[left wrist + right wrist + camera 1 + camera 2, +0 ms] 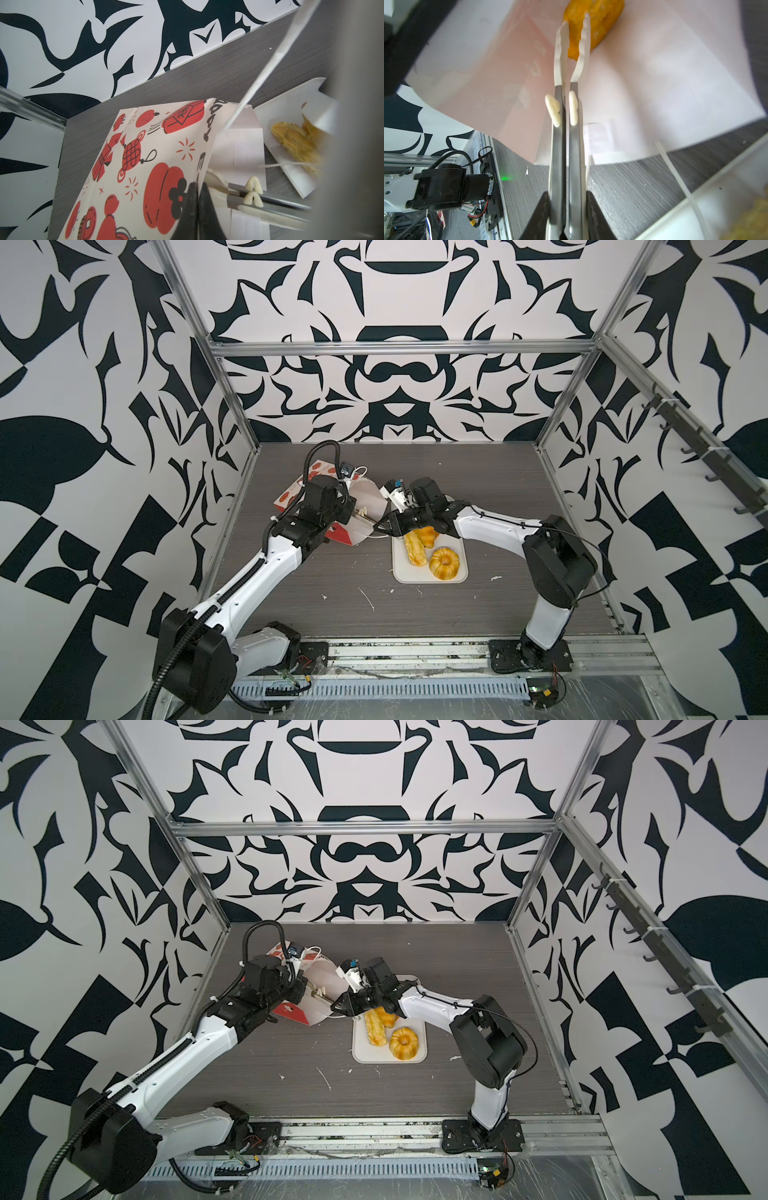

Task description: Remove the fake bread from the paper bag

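Observation:
The paper bag (293,495) (291,1011) lies on its side, its white mouth facing the tray. My left gripper (197,186) is shut on the bag's rim (205,145) and holds the mouth up. Metal tongs (563,145) (270,201) with white tips are squeezed in my shut right gripper (566,193) (380,526) and reach into the bag. Their tips straddle the near end of an orange-yellow fake bread (600,25) deep inside. A long stick (414,549) (374,1029), a ring bun (444,563) (403,1043) and a third piece (428,534), partly hidden by the right arm, lie on the tray.
The white rectangular tray (415,577) (415,1058) (291,108) sits right of the bag, under the right forearm. A white cord handle (675,172) trails from the bag's mouth towards the tray. Small white scraps (368,599) dot the grey table in front.

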`<move>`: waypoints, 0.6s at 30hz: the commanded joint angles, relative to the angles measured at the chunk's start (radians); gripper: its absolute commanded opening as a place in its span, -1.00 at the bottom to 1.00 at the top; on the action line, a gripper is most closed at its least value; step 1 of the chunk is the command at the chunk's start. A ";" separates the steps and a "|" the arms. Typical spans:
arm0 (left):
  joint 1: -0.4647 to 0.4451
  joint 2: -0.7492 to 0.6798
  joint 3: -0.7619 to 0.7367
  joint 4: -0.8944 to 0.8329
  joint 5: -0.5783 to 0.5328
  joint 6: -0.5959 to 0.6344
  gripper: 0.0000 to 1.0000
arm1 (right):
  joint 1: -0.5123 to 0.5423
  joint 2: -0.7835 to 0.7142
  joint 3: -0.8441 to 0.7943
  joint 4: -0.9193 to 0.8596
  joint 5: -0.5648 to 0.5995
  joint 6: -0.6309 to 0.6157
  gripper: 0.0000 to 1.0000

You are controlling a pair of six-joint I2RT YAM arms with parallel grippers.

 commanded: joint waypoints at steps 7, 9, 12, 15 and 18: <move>-0.001 -0.003 0.001 -0.013 0.006 -0.010 -1.00 | -0.020 -0.057 -0.039 0.098 -0.017 0.036 -1.00; -0.001 -0.001 0.005 -0.015 0.006 -0.010 -1.00 | -0.030 -0.060 -0.061 0.139 -0.039 0.072 -1.00; -0.002 0.002 0.006 -0.014 0.007 -0.010 -1.00 | -0.053 -0.067 -0.093 0.194 -0.077 0.120 -1.00; 0.000 0.004 0.003 -0.010 0.008 -0.011 -1.00 | -0.069 -0.079 -0.115 0.211 -0.088 0.136 -1.00; -0.001 0.008 0.003 -0.008 0.008 -0.011 -1.00 | -0.076 -0.098 -0.133 0.209 -0.096 0.129 -1.00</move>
